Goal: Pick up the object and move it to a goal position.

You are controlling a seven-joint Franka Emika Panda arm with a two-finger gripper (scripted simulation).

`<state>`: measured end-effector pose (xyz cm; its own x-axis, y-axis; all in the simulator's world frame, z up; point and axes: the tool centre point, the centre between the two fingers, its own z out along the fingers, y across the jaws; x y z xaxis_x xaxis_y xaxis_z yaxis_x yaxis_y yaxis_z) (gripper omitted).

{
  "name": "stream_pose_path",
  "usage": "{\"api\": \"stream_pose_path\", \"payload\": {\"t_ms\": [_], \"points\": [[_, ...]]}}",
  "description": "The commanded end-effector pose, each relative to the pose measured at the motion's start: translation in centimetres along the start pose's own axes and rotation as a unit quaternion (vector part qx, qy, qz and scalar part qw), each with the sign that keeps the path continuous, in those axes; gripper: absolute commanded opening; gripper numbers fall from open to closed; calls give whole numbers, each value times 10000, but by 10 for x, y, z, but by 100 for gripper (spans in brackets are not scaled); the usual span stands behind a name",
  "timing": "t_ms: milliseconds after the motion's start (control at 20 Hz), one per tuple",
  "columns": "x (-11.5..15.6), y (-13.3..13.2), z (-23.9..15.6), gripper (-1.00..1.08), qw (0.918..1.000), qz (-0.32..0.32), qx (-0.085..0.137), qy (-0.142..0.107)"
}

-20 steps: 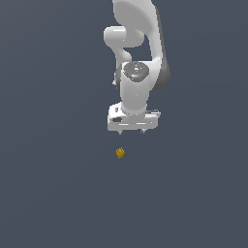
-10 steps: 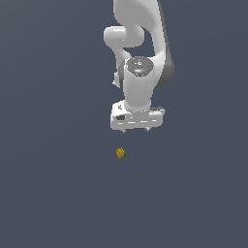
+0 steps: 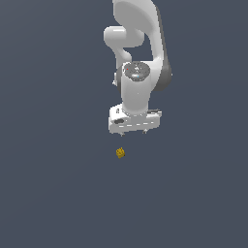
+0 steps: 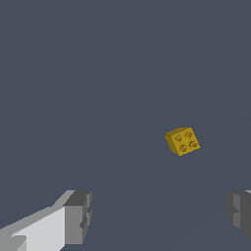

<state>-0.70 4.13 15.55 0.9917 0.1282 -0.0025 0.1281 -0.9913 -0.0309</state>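
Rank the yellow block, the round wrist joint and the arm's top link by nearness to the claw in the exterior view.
1. Yellow block, just below the claw.
2. Round wrist joint, above it.
3. Top link, highest up.

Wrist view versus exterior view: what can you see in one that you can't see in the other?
Only the wrist view shows the four round studs on one face of the yellow block and the wide gap between the two grey fingertips. Only the exterior view shows most of the white arm and the tool hanging above the block, apart from it. Both show the same small yellow block lying free on the plain dark grey floor, not yet gripped.
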Motion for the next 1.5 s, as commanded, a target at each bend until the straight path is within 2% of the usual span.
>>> {"api": "stream_pose_path", "payload": {"t_ms": [0,350,850,1200,1450], "points": [[2,5,6,100,9999,-150,-16,-1],[8,27,30,100,9968,-792,-76,-4],[14,58,67,100,9845,-1747,-138,-16],[15,68,79,100,9784,-2060,-152,-20],[15,69,81,100,9779,-2086,-152,-23]]}}
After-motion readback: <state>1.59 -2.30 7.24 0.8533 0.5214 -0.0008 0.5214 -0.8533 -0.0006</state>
